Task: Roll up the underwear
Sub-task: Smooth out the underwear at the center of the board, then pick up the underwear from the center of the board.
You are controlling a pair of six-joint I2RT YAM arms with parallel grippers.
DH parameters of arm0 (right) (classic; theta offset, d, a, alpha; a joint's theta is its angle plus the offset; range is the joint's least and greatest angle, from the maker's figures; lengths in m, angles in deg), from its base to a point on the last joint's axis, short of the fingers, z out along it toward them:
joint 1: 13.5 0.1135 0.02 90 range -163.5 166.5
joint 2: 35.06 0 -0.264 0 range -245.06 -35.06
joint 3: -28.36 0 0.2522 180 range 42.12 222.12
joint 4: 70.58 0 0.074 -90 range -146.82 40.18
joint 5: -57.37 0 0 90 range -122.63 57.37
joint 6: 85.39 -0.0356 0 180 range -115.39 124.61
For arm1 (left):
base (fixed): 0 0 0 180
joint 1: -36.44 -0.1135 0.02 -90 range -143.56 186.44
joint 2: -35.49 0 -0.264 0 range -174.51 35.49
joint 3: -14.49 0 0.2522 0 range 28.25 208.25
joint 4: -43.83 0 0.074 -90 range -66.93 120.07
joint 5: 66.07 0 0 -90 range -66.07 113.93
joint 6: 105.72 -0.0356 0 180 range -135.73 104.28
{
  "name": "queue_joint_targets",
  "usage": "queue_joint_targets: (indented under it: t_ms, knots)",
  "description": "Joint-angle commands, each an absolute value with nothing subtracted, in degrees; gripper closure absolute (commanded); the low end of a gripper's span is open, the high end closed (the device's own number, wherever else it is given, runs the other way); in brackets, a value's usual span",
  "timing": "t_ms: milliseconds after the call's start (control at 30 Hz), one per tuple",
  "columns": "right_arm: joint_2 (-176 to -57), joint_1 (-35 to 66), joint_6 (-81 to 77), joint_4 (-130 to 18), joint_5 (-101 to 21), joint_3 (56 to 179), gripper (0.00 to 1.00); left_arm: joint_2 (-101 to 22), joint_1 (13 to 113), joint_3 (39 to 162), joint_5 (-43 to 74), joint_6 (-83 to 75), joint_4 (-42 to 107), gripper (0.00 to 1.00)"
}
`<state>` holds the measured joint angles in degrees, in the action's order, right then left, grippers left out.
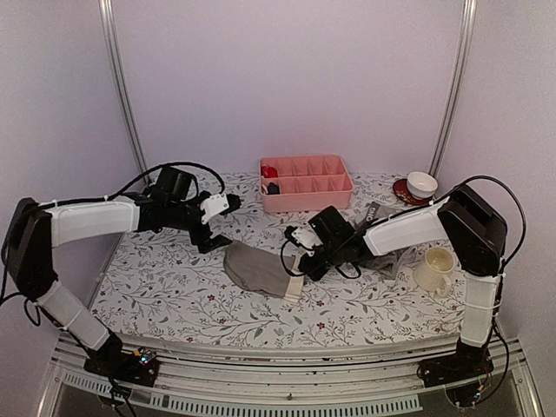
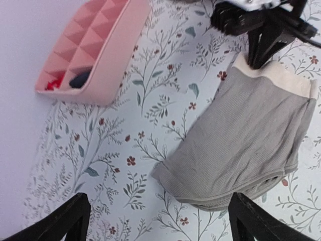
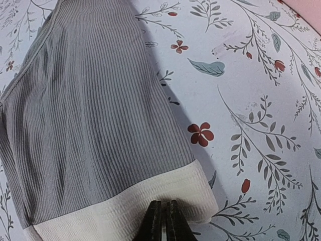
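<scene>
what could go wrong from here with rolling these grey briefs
1. The right gripper is shut at the very edge of the grey briefs' pale waistband; any hold there is thin and may slip.
2. The left gripper hangs open, off the cloth, so nothing pins the far end: the briefs may slide rather than roll.
</scene>
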<state>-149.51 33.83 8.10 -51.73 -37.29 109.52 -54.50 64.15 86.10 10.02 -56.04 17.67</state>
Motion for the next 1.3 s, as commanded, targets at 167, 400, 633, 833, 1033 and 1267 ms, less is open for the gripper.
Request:
queue_joint_targets:
  t_ms: [167, 400, 633, 833, 1033, 1267]
  knots:
    - [-147.55, 31.31, 6.20, -49.09, -43.19, 109.44, 0.92, -44.78, 81.88, 66.47, 14.11, -69.54, 33.36, 0.02]
    - [-147.73, 30.87, 5.87, -50.28, -44.20, 108.56, 0.92, -49.77, 91.11, 62.48, 25.04, -75.15, 45.58, 0.05]
    - [-147.60, 30.41, 5.78, -51.04, -44.91, 107.89, 0.92, -59.22, 95.80, 65.50, 32.60, -76.73, 51.23, 0.13]
    - [-148.00, 30.17, 5.67, -51.28, -44.85, 107.78, 0.92, -64.19, 98.03, 68.24, 34.71, -77.62, 52.53, 0.18]
    - [-148.00, 29.92, 5.49, -51.37, -44.67, 107.67, 0.93, -66.63, 100.20, 69.49, 33.41, -78.45, 52.10, 0.23]
    - [-147.94, 29.83, 5.41, -51.37, -44.67, 107.47, 0.93, -71.19, 101.12, 72.85, 35.25, -78.12, 51.07, 0.46]
